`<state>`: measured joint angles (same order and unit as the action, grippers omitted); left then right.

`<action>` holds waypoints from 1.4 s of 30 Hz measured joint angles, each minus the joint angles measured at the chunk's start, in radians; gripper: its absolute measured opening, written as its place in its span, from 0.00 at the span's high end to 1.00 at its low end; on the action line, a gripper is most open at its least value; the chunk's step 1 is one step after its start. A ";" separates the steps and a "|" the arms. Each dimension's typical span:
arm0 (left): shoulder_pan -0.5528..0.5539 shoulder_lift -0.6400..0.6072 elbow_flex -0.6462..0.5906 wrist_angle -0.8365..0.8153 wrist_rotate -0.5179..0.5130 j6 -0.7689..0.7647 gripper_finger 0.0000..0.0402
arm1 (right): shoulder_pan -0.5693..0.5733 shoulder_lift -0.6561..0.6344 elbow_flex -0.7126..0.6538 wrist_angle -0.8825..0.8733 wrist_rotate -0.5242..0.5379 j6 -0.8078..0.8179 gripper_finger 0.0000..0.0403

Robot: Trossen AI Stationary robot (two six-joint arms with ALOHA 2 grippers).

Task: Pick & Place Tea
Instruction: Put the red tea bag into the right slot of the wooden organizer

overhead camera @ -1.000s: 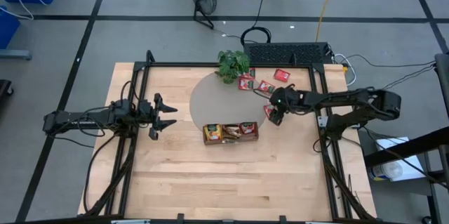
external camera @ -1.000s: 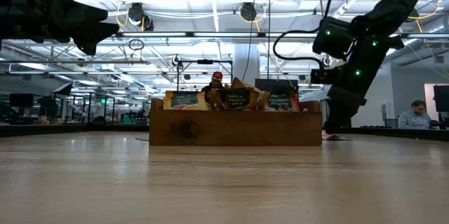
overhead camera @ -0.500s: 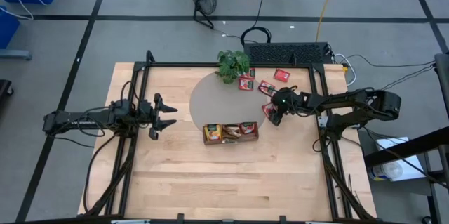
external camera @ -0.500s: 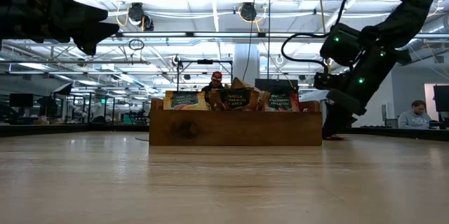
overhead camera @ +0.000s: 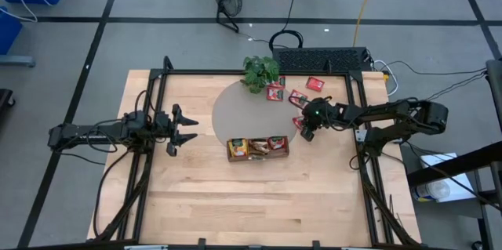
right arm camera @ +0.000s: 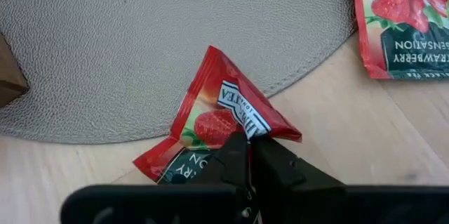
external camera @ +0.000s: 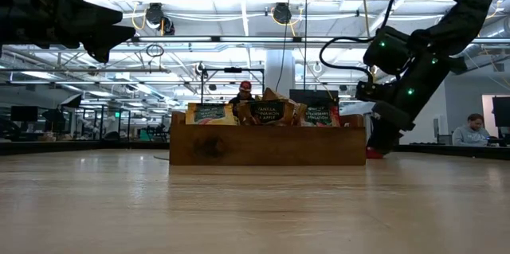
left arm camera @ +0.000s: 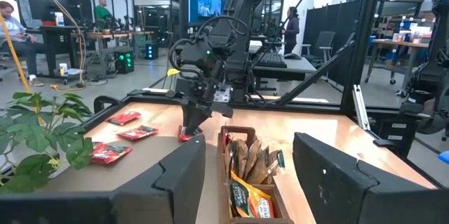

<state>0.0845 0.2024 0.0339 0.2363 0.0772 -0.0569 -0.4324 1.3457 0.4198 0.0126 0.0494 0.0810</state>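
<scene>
**Right jaws snap shut on a strawberry packet**

Nearest in the low view stands the wooden tray [external camera: 267,144], already stocked with upright tea packets [overhead camera: 257,146] (orange-yellow at one end, red at the other). Just beyond its right end, the right gripper [overhead camera: 304,133] has gone from wide open a second ago to clamped on a red strawberry packet [right arm camera: 221,122], which lies at the edge of the round grey mat [overhead camera: 243,113], half on the bare counter [overhead camera: 235,195]. The packet buckles upward between the jaws, so the pinch appears to have taken hold. That likely clears the way for a lift and a short carry to the tray. Farther back, four more red packets [overhead camera: 296,96] wait near the potted plant [overhead camera: 260,70]. The left gripper [overhead camera: 190,128] hangs open over the counter's left side, idle.
</scene>
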 joint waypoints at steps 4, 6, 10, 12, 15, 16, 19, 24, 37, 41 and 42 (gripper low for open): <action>0.000 0.000 0.000 0.000 0.000 0.000 0.47 | 0.001 -0.011 0.000 0.025 0.002 -0.017 0.99; 0.000 0.000 0.000 0.000 0.000 0.000 0.47 | 0.011 -0.030 0.004 0.020 0.022 -0.014 1.00; 0.000 0.000 0.000 0.000 0.000 0.000 0.47 | 0.078 -0.114 0.016 0.029 0.126 -0.013 1.00; 0.000 0.000 0.000 0.000 0.000 0.000 0.47 | 0.135 -0.167 0.021 0.042 0.194 0.007 1.00; 0.000 0.000 0.000 0.000 0.000 0.000 0.47 | 0.248 -0.229 0.021 0.097 0.273 0.051 1.00; 0.000 0.000 0.000 0.000 0.000 0.000 0.47 | 0.292 -0.243 0.021 0.129 0.288 0.064 1.00; 0.000 0.000 0.000 0.000 0.000 0.000 0.47 | 0.427 -0.254 0.024 0.230 0.346 0.073 1.00; 0.000 0.000 0.000 0.000 0.000 0.000 0.47 | 0.635 -0.201 0.024 0.374 0.513 0.080 1.00; 0.000 0.000 0.000 0.000 0.001 0.000 0.47 | 0.766 0.231 0.049 0.761 0.693 0.096 1.00; 0.000 0.000 0.000 0.000 0.001 0.000 0.47 | 0.768 0.297 0.086 0.761 0.766 0.023 1.00; 0.000 0.000 0.000 0.000 0.000 0.000 0.47 | 0.768 0.306 0.091 0.762 0.765 -0.002 1.00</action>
<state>0.0849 0.2026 0.0338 0.2363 0.0776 -0.0568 0.3355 1.6515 0.5109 0.7746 0.8140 0.0795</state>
